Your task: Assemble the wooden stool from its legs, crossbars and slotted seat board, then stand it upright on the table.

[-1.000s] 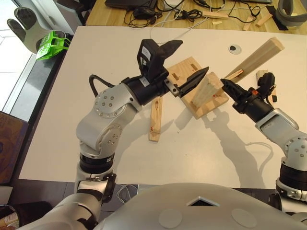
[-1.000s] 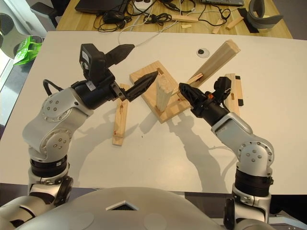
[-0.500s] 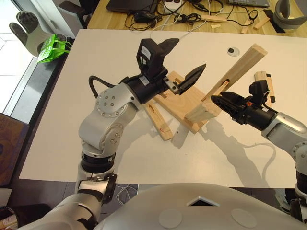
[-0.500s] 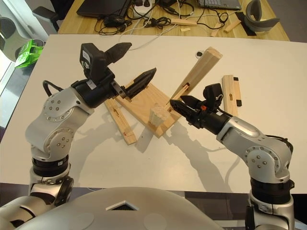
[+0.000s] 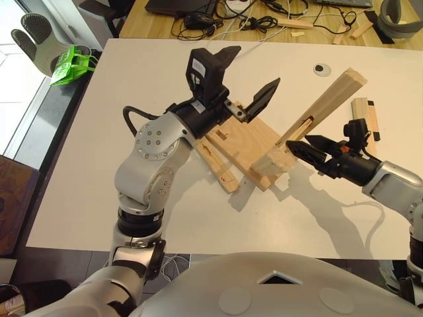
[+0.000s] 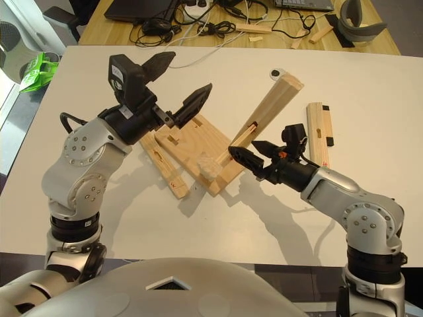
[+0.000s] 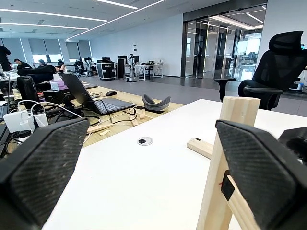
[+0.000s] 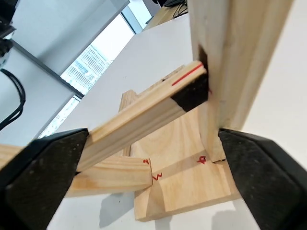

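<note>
we see the leg [image 5: 327, 102] leaning far-right off the seat [image 5: 244, 142]; our right claw [image 5: 301, 143], open, sits nearest its base; left claw [image 5: 258, 65] gapes empty.

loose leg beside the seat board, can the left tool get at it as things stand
Probably yes: the left tool is open, raised near the seat board, and nothing lies on the loose leg. It sits close along the board's edge, partly under that arm, so the tool would have to draw back.
</note>
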You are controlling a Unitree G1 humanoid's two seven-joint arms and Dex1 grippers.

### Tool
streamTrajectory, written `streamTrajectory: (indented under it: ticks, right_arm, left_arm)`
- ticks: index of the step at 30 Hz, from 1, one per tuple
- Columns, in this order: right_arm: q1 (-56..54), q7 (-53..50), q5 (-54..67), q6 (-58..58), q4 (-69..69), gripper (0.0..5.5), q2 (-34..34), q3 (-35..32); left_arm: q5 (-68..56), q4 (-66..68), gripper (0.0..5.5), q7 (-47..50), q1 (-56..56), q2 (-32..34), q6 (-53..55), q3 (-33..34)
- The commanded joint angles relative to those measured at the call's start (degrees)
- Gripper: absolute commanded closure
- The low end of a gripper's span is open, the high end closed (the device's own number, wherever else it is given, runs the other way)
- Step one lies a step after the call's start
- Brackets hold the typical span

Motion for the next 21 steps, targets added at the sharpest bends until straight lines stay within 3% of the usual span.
streamTrajectory:
  ticks: [1, 6, 12, 16, 21]
  right_arm:
    - [2.3, 3.5, -2.1, 2.1, 0.4, 0.12, -3.9, -1.1]
    - [4.2, 10.4, -3.9, -1.5, -0.4, 0.12, -4.3, -4.4]
    - [-1.1, 14.4, 6.7, -3.4, -3.1, 1.34, -4.5, -10.5]
    - [-7.8, 9.6, -0.5, -3.5, -0.7, 1.95, -4.8, -5.6]
    - [-8.1, 13.9, -12.5, 0.4, 0.8, 2.84, -11.2, 5.5]
  left_arm:
    - [1.2, 0.6, 0.65, 0.8, -1.0, -0.5, -0.6, 0.3]
    - [2.0, 0.9, 0.65, 1.3, -1.1, -1.1, -1.2, 0.3]
    - [2.5, 1.1, 0.65, 1.2, -1.1, -1.3, -1.5, 0.6]
    - [2.4, 1.1, 0.65, 1.0, -1.3, -1.4, -1.5, 0.5]
    - [2.1, 0.6, 0.65, 0.9, -1.4, -1.0, -0.9, 0.8]
